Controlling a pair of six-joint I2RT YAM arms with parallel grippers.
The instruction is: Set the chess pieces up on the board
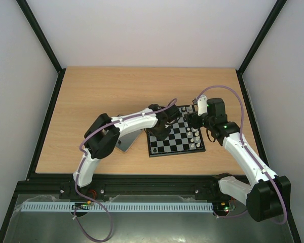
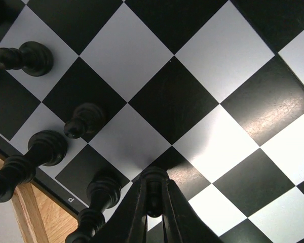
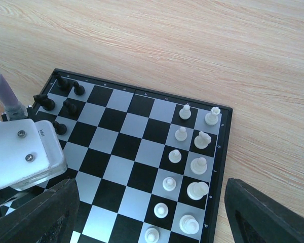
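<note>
Board [image 1: 175, 135] sits on the wooden table [image 1: 106, 96], right of centre, with both arms over it. White chessmen [image 3: 198, 164] stand in two files along the board's right edge in the right wrist view. Black chessmen [image 3: 70, 106] are clustered at the opposite side, only a handful of them.

Left gripper [image 2: 153, 188] is over the black side, its fingers nearly together and clamped on what we read as a black chessman [image 2: 154, 174]. It's above a dark square near the board edge; we can't tell if it touches the square. Other black pieces [image 2: 83, 121] stand just beside it, toward that edge.

Right gripper [image 3: 152, 202] hangs over the white side, jaws spread wide with nothing between them.

A grey tray [image 1: 125, 143] lies left of the board, partly under the left arm.
</note>
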